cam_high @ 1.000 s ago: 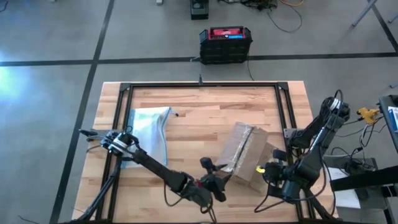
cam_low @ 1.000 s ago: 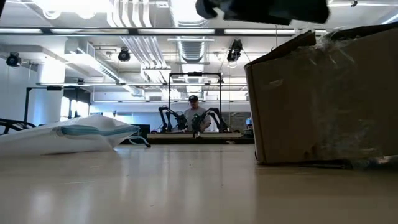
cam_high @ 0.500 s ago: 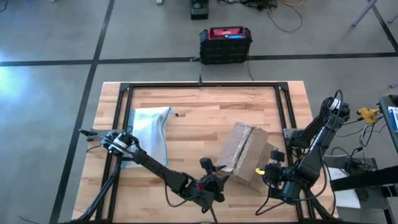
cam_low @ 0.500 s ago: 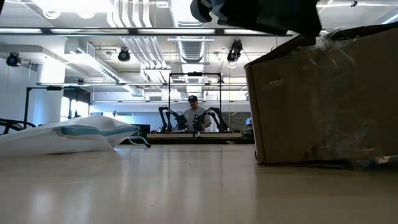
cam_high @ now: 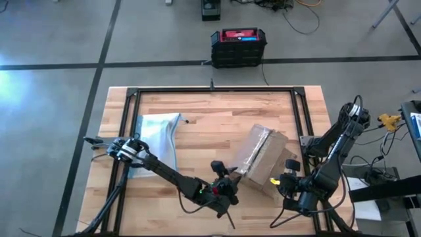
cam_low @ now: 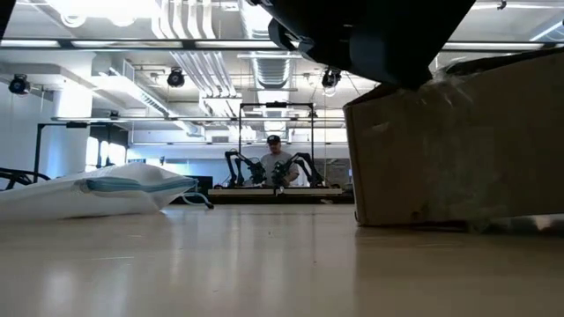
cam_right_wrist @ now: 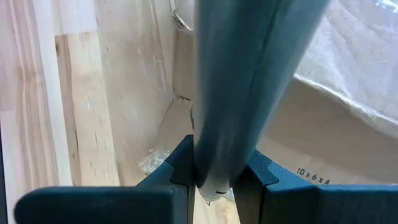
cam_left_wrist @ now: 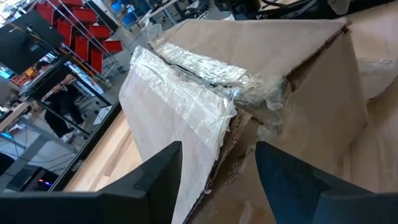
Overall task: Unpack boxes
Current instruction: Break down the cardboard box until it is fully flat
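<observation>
A brown cardboard box [cam_high: 265,158] with shiny clear tape along its top seam stands on the table at the near right. It also shows in the low view [cam_low: 458,150]. My left gripper [cam_high: 228,179] is open at the box's near left corner. In its wrist view its fingers [cam_left_wrist: 158,180] stand on either side of the torn, taped corner edge [cam_left_wrist: 227,134]. My right gripper [cam_high: 287,179] is at the box's near right side, shut on a dark grey bar-like tool [cam_right_wrist: 242,81]. My left gripper comes at the box nearly level from the table's near left, its two fingers astride the upright corner edge [cam_left_wrist: 217,165]. Whether the fingers touch the cardboard, I cannot tell. My right gripper pinches the dark grey tool near one end [cam_right_wrist: 214,168] between its two fingers, pointing steeply down. The tool is lifted, next to the box's side wall [cam_right_wrist: 311,143]. Whether it touches the box, I cannot tell.
A flat clear pouch with a blue edge [cam_high: 158,141] lies at the table's left. A black metal frame [cam_high: 212,92] borders the tabletop. A black-and-red case [cam_high: 238,45] stands on the floor beyond the far edge. Bare wood lies between pouch and box.
My left gripper has moved toward the box and sunk a little, tipping as it went. The box has shifted and turned slightly toward the table's far right, staying on the table.
</observation>
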`<action>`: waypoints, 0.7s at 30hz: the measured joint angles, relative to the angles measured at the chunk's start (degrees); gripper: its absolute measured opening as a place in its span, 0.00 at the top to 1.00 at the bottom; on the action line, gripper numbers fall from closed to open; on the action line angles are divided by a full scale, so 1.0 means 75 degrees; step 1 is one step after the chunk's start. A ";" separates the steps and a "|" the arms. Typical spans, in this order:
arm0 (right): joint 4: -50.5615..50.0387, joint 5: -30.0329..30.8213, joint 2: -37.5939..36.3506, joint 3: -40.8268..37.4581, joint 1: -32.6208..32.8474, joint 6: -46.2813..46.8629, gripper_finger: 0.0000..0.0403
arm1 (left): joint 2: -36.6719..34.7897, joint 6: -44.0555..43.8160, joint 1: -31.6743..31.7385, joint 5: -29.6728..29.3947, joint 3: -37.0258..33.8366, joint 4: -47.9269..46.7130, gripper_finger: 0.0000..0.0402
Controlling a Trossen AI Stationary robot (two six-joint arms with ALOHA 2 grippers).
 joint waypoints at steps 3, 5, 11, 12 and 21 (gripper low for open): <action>0.0004 0.0003 0.0000 0.0000 0.0000 0.0004 0.88 | 0.0000 0.0000 0.0019 0.0000 0.0000 0.0040 0.54; 0.0004 0.0003 0.0000 0.0000 0.0000 0.0032 0.88 | 0.0000 0.0001 0.0033 0.0059 0.0000 0.0112 0.55; 0.0033 0.0006 0.0000 0.0000 0.0000 0.0050 0.88 | 0.0000 0.0085 0.0142 0.0463 0.0000 0.0149 0.55; 0.0037 0.0006 0.0000 0.0000 0.0000 0.0050 0.88 | 0.0000 0.0171 0.0173 0.0463 0.0000 0.0154 0.55; 0.0060 0.0000 0.0000 0.0000 0.0000 0.0125 0.88 | 0.0000 0.0988 0.0458 0.0673 0.0000 0.0166 0.58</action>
